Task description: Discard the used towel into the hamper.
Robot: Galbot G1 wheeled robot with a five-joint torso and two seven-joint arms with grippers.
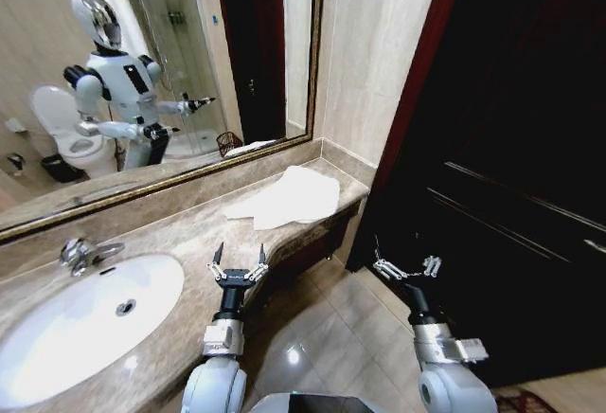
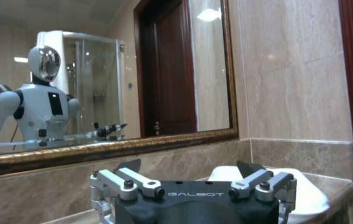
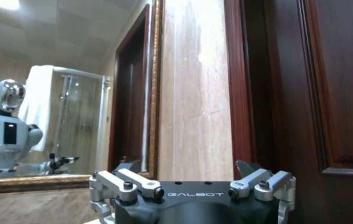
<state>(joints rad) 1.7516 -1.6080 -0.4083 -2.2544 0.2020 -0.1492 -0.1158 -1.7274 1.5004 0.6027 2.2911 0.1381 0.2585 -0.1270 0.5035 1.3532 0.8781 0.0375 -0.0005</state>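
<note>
Our left gripper hovers with its fingers spread apart and nothing between them, just over the front edge of the mottled beige marble counter. Ahead of it and a little to its right, well apart, lies the crumpled white cloth towel, spread flat on the counter's far end near the corner of the wall. We judge the towel light, soft and limp: it will sag and trail once lifted, so we would pinch a raised fold near its middle or the bunched near edge, not a flat corner that could slip out. In the left wrist view the towel sits beyond the fingertips.

To the left gripper's left sits the oval white basin with its chrome tap. Our right gripper, fingers likewise apart and empty, hangs over the tiled floor beside the dark wooden door. In the gilt-framed wall mirror we glimpse a small dark wire basket, probably the hamper, reflected from the floor to our right.
</note>
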